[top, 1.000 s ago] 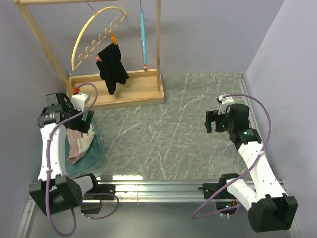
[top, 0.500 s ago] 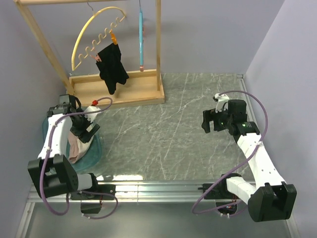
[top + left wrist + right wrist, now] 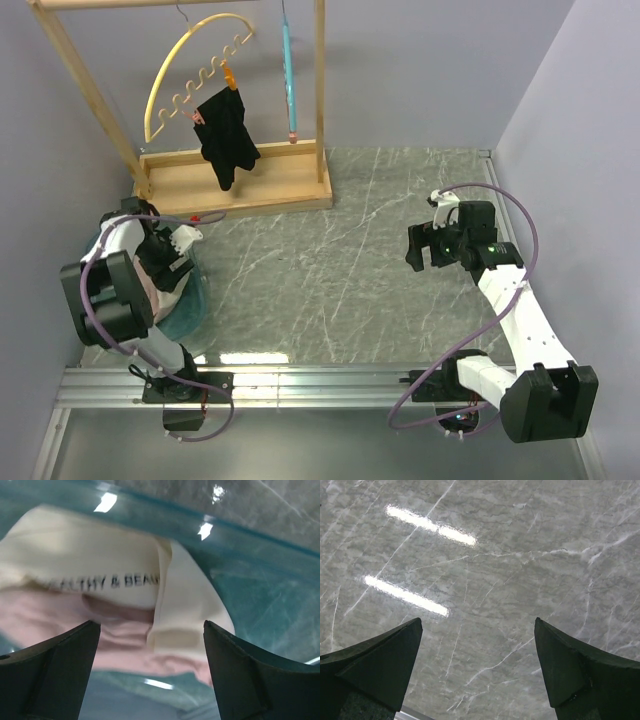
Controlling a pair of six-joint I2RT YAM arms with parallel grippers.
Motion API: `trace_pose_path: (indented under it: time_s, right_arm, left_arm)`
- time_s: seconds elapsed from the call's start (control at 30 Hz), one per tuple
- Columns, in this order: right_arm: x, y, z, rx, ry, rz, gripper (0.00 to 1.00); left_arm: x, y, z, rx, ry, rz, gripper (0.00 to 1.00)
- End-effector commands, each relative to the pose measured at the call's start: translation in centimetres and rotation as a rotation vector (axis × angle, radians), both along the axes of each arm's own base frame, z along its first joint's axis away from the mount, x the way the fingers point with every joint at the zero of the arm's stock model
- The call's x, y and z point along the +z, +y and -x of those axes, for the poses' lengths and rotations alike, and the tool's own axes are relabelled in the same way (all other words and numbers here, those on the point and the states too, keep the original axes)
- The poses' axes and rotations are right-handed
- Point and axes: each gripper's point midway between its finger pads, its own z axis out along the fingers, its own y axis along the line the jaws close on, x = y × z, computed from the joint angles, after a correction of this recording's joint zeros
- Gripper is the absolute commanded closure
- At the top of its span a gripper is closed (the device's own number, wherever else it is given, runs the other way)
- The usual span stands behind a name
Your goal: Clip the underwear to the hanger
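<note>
My left gripper (image 3: 151, 630) hangs directly over the underwear (image 3: 115, 580), fingers pointing down. The jaws stand wide apart, one finger (image 3: 50, 675) on each side of the garment, and nothing is held between them. From the wrist view I cannot tell whether the fingertips touch the fabric.

The underwear lies crumpled in a teal tray (image 3: 260, 595) at the near left of the table (image 3: 330, 260). Its cream waistband (image 3: 100, 555) faces up, with a line of dark printed text across it, and one end is folded over on itself. The pink body of the garment shows below the band. In the overhead view my left arm is folded over the tray and covers most of the garment.

The hanger (image 3: 288, 70) is well apart from the underwear, at the far side of the table. It hangs from the top bar of a wooden rack (image 3: 235, 185), edge-on to the overhead camera, with an orange-pink clip (image 3: 293, 132) at its lower end. To its left on the same bar hangs a yellow hanger (image 3: 190, 75) carrying a black garment (image 3: 228, 135).

My right gripper (image 3: 477, 625) is at the right of the table, over bare marble. Its jaws are also spread wide, with nothing between them.
</note>
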Motion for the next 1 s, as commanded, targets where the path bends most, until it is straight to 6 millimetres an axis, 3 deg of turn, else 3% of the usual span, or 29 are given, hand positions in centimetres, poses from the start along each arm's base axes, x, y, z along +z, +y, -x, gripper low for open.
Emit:
trace_pose_path:
  time_s: [0.0, 0.13, 0.2, 0.23, 0.27, 0.33, 0.37, 0.47, 0.53, 0.67, 0.8, 0.97]
  right_arm:
    - [2.0, 0.1, -1.0, 0.014, -0.058, 0.002, 0.0]
    - [1.8, 0.0, -1.1, 0.01, -0.051, 0.008, 0.0]
    - [1.8, -0.1, -1.1, 0.007, -0.054, 0.016, 0.0]
    - [1.9, -0.2, -1.1, 0.007, -0.058, 0.018, 0.0]
    - [1.8, -0.2, -0.9, 0.007, -0.054, 0.02, 0.0]
    - [1.8, -0.3, -0.9, 0.004, -0.058, 0.021, 0.0]
    - [1.9, -0.3, -0.9, 0.006, -0.059, 0.021, 0.0]
    - [2.0, -0.2, -0.7, 0.011, -0.062, 0.02, 0.0]
    - [2.0, -0.1, -0.7, 0.012, -0.063, 0.016, 0.0]
    - [2.2, 0.1, -0.7, 0.015, -0.066, 0.006, 0.0]
    - [2.4, 0.2, -0.6, 0.02, -0.073, 0.0, 0.0]
    - [2.8, 0.5, -0.5, 0.029, -0.073, -0.019, 0.0]
  left_arm:
    - [-0.2, -0.2, -2.4, -0.05, -0.061, 0.042, 0.11]
    - [-1.6, -0.2, -3.2, -0.051, -0.089, 0.042, 0.15]
    - [-2.5, -0.3, -2.6, -0.049, -0.057, 0.052, 0.25]
    - [-2.7, -0.4, -2.4, -0.049, -0.049, 0.056, 0.31]
    - [-3.0, -0.6, -1.9, -0.051, -0.031, 0.07, 0.46]
    - [-2.6, -1.0, -1.6, -0.052, -0.037, 0.09, 0.6]
    - [-2.3, -1.5, -1.2, -0.051, -0.035, 0.124, 0.73]
    - [0.9, -2.1, -0.7, -0.048, -0.086, 0.161, 0.96]
    - [2.8, -3.0, -0.6, -0.051, -0.123, 0.211, 1.0]
    - [8.0, -4.1, -0.4, -0.062, -0.229, 0.245, 1.0]
    - [11.6, -5.8, 0.2, -0.07, -0.293, 0.302, 1.0]
    - [17.0, -9.7, -0.3, -0.036, -0.355, 0.448, 1.0]
